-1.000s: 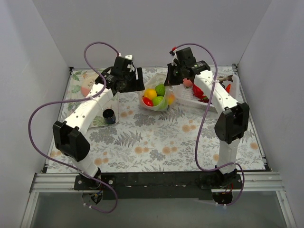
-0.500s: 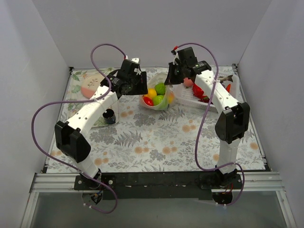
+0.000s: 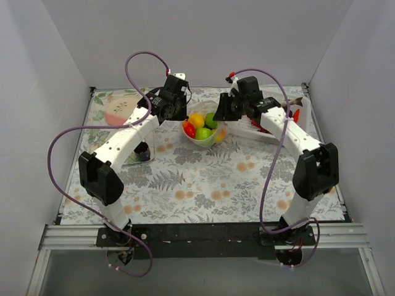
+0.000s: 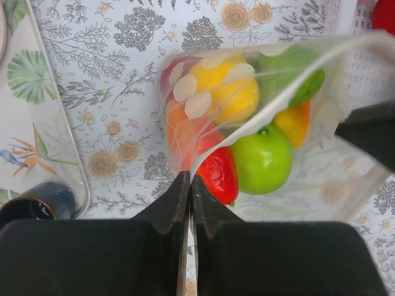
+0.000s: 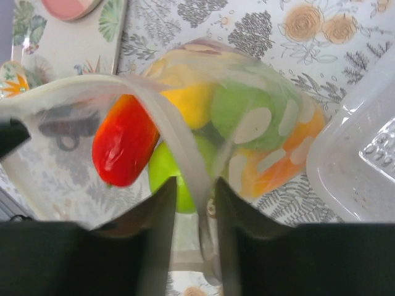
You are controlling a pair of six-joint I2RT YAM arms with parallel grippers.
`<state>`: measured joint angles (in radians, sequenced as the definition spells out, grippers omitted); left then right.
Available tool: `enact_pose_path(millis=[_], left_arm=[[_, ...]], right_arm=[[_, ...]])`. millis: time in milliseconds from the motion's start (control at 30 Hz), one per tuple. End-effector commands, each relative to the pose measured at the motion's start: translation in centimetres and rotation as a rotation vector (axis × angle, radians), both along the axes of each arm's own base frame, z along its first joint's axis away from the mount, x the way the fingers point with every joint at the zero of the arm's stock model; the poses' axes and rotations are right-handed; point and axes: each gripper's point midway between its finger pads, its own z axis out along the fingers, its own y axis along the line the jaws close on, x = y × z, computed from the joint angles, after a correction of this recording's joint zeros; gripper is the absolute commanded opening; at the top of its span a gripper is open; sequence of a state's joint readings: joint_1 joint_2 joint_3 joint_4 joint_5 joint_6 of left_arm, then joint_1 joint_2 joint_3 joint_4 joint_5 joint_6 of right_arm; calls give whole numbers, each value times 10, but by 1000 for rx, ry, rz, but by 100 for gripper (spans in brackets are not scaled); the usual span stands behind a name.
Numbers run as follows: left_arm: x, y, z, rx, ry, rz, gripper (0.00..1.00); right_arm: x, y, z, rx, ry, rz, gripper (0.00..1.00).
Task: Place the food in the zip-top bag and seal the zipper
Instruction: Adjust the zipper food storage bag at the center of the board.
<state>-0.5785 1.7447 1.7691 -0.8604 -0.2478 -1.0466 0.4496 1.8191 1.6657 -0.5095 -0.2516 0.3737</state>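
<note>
Tabletop | zip-top bag 1 | food 5 | left claw gripping, right claw opening

Left arm, right arm outstretched, left jaws clamped, right jaws opening

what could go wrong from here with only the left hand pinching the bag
1. The zip-top bag is held only by a thin edge pinch from the left hand. The right fingers are opening, so that edge might slip and dump the load.
2. The zipper gapes open over the food, so a tilt could spill the red pepper.
3. The white basket sits close beside the bag and might snag it.
</note>
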Motion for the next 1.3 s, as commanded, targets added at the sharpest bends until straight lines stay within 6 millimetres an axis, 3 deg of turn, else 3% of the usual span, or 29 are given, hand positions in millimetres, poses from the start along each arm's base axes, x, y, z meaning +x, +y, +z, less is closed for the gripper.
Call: enact_pose_path(millis=[0, 100, 200, 267, 300, 333, 400, 433, 467, 500, 533, 567, 733, 767, 800, 833, 867, 900, 933, 967, 1033, 1067, 1267], left_arm=[[3, -1, 27, -44, -53, -26, 0], [3, -4, 26, -98, -26, -46, 0], [7, -1, 29, -140, -11, -50, 0], [10, 1, 33, -170, -2, -54, 0], [11, 2, 34, -176, 2, -54, 0], [13, 5, 36, -190, 7, -54, 0], [18, 9, 37, -193, 10, -47, 0], [16, 6, 37, -215, 24, -69, 0], [17, 7, 37, -215, 29, -70, 0], [18, 7, 37, -217, 30, -69, 0], [18, 7, 35, -219, 32, -69, 0], [18, 6, 35, -225, 37, -73, 0], [19, 10, 33, -229, 41, -68, 0], [19, 11, 32, -229, 44, -67, 0], [19, 10, 32, -229, 45, -71, 0], [20, 12, 34, -231, 40, -67, 0], [19, 13, 33, -231, 45, -67, 0], [20, 14, 34, -233, 43, -67, 0], [20, 15, 34, -233, 42, -65, 0], [20, 15, 33, -234, 44, -66, 0], [21, 16, 32, -239, 46, -65, 0], [21, 16, 33, -240, 43, -67, 0], [19, 17, 32, -239, 45, -70, 0]], right_arm=[[-22, 6, 65, 146, -331, 106, 51], [-38, -1, 72, 172, -440, 134, 71], [-50, -10, 82, 179, -545, 143, 79], [-54, -16, 97, 195, -650, 129, 82], [-61, -24, 114, 192, -734, 118, 83], [-62, -30, 106, 190, -789, 91, 83], [-73, -47, 113, 187, -904, 45, 91], [-75, -55, 85, 154, -910, 19, 96], [-79, -62, 96, 179, -1008, 1, 98], [-81, -65, 93, 186, -1052, -8, 98], [-87, -72, 60, 153, -1045, -7, 98], [-92, -75, 78, 196, -1153, -26, 98], [-90, -79, 59, 242, -1177, 14, 98], [-79, -81, 51, 267, -1133, 10, 97], [-81, -81, 64, 311, -1187, 24, 95], [-86, -76, 67, 354, -1206, 77, 90], [-79, -74, 53, 373, -1180, 92, 88], [-83, -73, 72, 451, -1237, 106, 86], [-83, -67, 70, 476, -1229, 140, 82], [-75, -61, 55, 495, -1188, 156, 79], [-72, -55, 64, 574, -1189, 178, 75], [-64, -53, 52, 581, -1142, 162, 75], [-53, -48, 54, 543, -1184, 111, 79]])
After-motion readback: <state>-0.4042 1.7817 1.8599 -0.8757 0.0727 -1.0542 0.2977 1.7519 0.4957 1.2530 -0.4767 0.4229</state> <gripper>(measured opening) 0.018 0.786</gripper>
